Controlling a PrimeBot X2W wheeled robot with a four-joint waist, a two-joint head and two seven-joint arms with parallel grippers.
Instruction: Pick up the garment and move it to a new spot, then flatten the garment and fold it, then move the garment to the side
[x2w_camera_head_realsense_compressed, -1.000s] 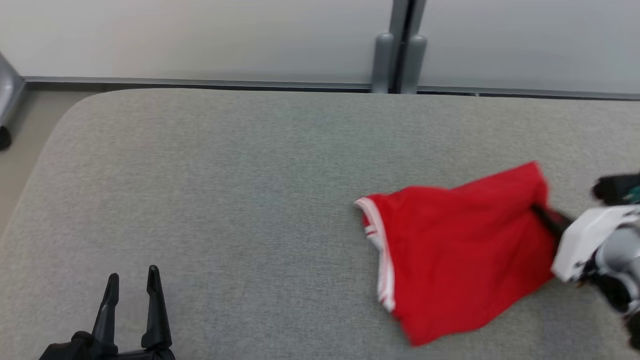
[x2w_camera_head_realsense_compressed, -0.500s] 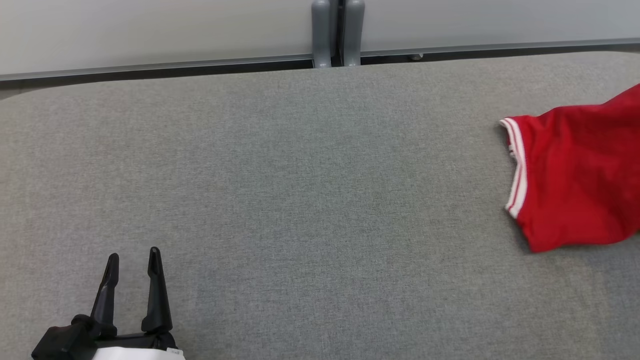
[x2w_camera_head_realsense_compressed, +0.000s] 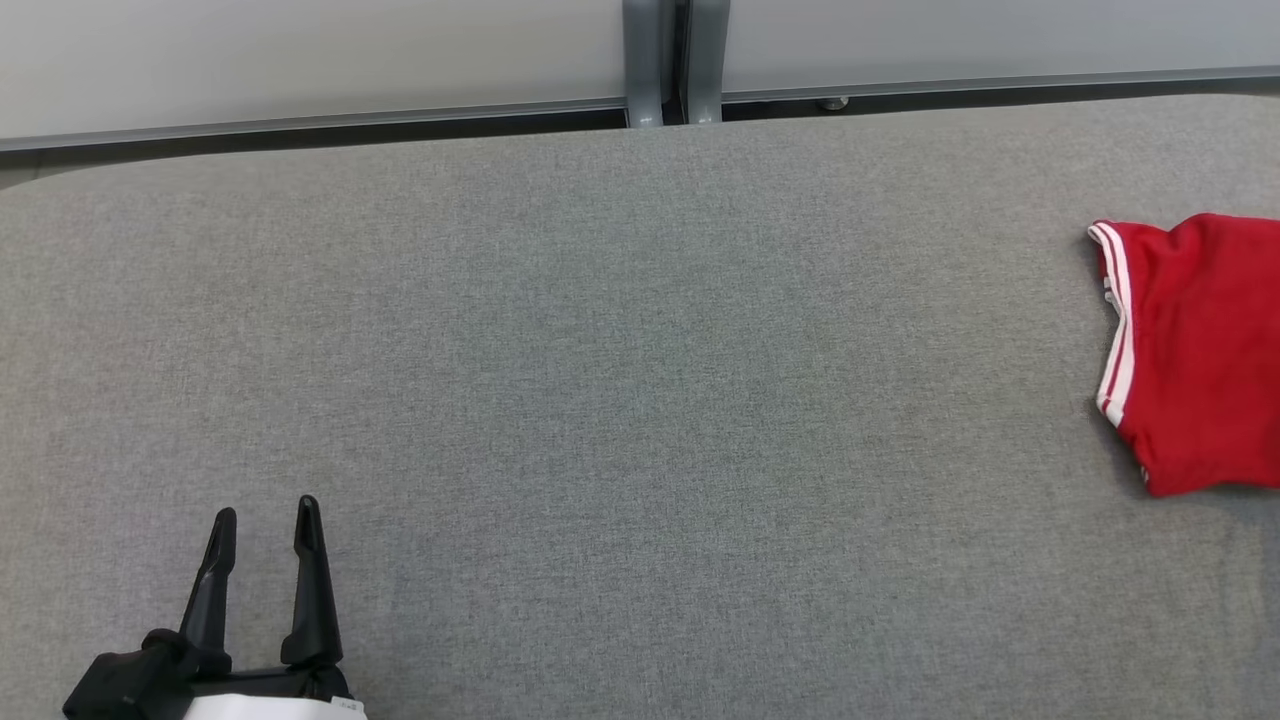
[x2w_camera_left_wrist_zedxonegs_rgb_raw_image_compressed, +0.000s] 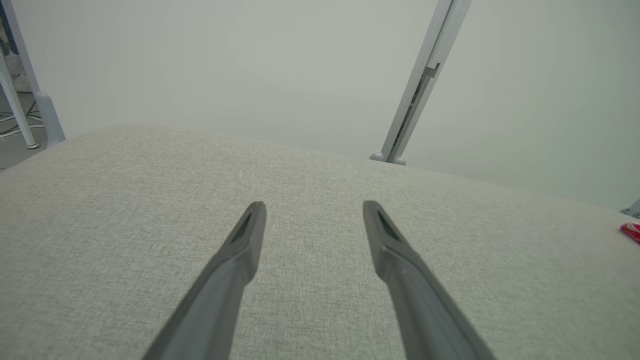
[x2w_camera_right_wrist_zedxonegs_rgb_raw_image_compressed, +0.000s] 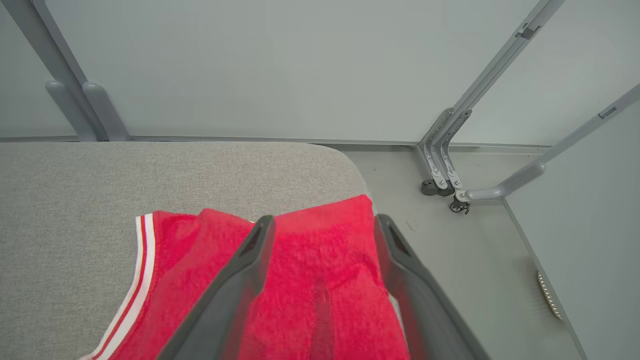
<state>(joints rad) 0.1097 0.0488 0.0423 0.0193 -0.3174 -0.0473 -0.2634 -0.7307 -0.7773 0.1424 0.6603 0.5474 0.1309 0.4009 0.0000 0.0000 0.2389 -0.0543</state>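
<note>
Evidently soft and light, the garment (x2w_camera_head_realsense_compressed: 1195, 350) is a thin red knit that should drape and crease rather than hold a shape. Judged from its limp lie, it is neither fragile nor slippery on the grey padded worktop (x2w_camera_head_realsense_compressed: 600, 350), whose cloth cover probably drags at it. The best purchase is judged to be a pinch on a doubled edge, such as the white-striped trim (x2w_camera_head_realsense_compressed: 1115, 320) or a corner, since a hold mid-panel might gather one layer only.

Appearance: bright red, apparently folded into a compact, roughly rectangular packet, with white stripes along the side facing the worktop's middle and a shallow crease down the panel.

Position: lying flat at the worktop's right edge, close to its far right corner.

Right gripper (x2w_camera_right_wrist_zedxonegs_rgb_raw_image_compressed: 323, 220): fingers spread, poised over the red cloth and pinching nothing; they do not touch the cloth.

Left gripper (x2w_camera_head_realsense_compressed: 266, 507): fingers spread, empty, over the worktop's near left part.
</note>
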